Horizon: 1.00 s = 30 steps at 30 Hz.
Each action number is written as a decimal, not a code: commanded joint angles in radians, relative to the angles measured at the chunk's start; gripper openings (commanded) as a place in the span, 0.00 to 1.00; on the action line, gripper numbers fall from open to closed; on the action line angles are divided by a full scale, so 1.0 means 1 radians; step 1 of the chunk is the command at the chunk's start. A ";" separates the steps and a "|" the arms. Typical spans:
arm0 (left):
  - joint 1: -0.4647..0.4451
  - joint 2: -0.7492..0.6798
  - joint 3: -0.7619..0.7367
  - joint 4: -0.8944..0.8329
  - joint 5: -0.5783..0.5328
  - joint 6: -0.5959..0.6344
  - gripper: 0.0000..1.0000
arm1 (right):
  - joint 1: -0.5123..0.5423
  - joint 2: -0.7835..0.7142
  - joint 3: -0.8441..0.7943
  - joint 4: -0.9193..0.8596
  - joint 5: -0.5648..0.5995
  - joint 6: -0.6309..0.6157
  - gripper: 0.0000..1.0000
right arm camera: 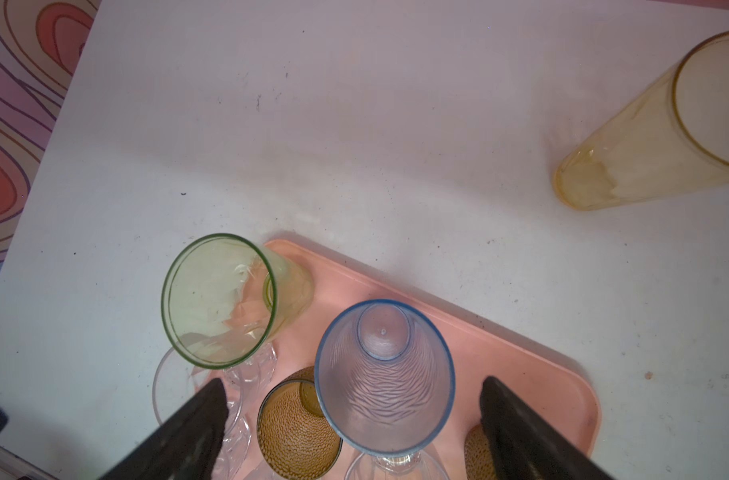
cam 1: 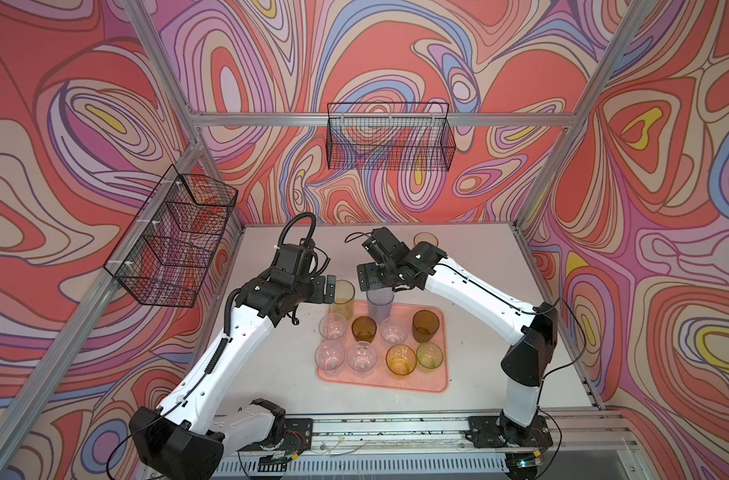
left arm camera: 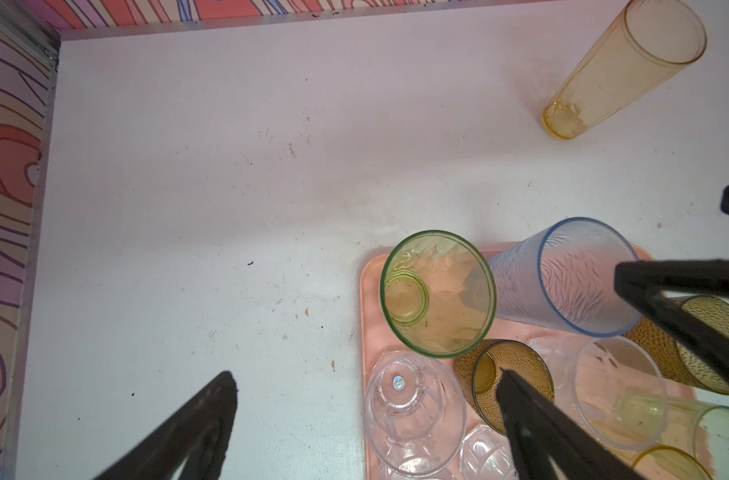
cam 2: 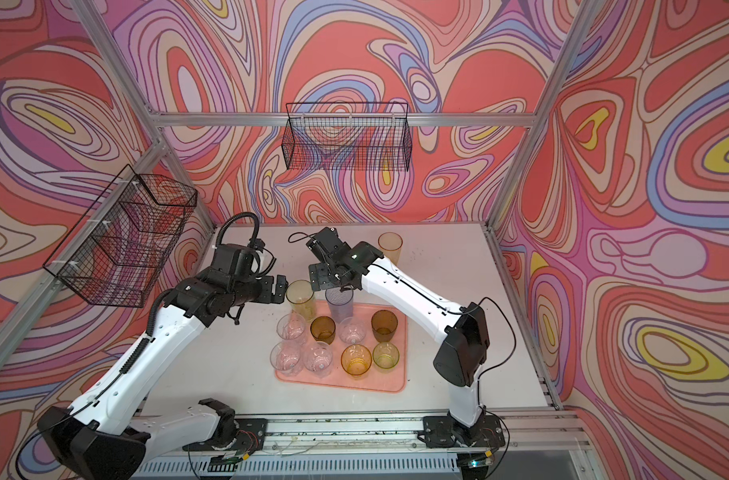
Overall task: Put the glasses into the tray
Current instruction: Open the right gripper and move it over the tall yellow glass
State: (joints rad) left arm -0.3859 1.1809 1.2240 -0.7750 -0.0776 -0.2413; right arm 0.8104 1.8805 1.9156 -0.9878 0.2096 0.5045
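The salmon-pink tray point(cam 1: 433, 388) lies mid-table and holds several glasses. A tall yellow glass point(cam 1: 342, 299) stands upright on its far left corner, and a tall blue-grey glass point(cam 1: 380, 305) stands beside it. Nearer me on the tray are clear faceted glasses point(cam 1: 332, 326), two brown ones point(cam 1: 425, 326), an amber one point(cam 1: 401, 360) and a green one point(cam 1: 429, 356). A tall pale amber glass point(cam 2: 390, 246) stands off the tray at the back. My right gripper point(right arm camera: 354, 386) hangs open just above the blue-grey glass point(right arm camera: 383, 374), with a jaw on either side and neither touching it. My left gripper point(cam 1: 329, 290) is open and empty, beside the yellow glass point(left arm camera: 437, 295).
A black wire basket point(cam 1: 389, 137) hangs on the back wall and another point(cam 1: 175, 237) on the left wall. Aluminium frame posts stand at the table's corners. Bare white tabletop point(cam 1: 271, 365) lies left of the tray and behind it.
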 commanded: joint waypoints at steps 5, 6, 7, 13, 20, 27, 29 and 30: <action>0.004 0.013 0.068 -0.037 0.028 -0.023 1.00 | -0.172 -0.065 -0.027 0.071 -0.036 -0.004 0.98; 0.005 0.014 0.077 -0.038 0.033 -0.025 1.00 | -0.206 -0.074 -0.036 0.081 -0.059 0.000 0.98; 0.005 0.015 0.085 -0.042 0.035 -0.027 1.00 | -0.234 -0.079 -0.043 0.090 -0.076 0.004 0.98; 0.004 0.033 0.150 -0.060 0.081 -0.061 1.00 | -0.402 -0.073 -0.061 0.096 -0.051 -0.018 0.98; 0.005 0.045 0.183 -0.056 0.105 -0.098 1.00 | -0.521 0.025 -0.007 0.103 -0.051 -0.047 0.92; 0.005 0.059 0.180 -0.075 0.136 -0.125 1.00 | -0.572 0.163 0.071 0.130 -0.094 -0.044 0.60; 0.004 0.057 0.176 -0.080 0.137 -0.132 1.00 | -0.579 0.189 0.077 0.144 -0.106 -0.033 0.56; 0.005 0.056 0.174 -0.083 0.137 -0.134 1.00 | -0.580 0.198 0.075 0.150 -0.107 -0.028 0.55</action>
State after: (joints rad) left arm -0.3859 1.2362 1.3823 -0.8249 0.0448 -0.3508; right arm 0.2405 2.0571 1.9640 -0.8673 0.1181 0.4656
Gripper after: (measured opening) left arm 0.998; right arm 0.553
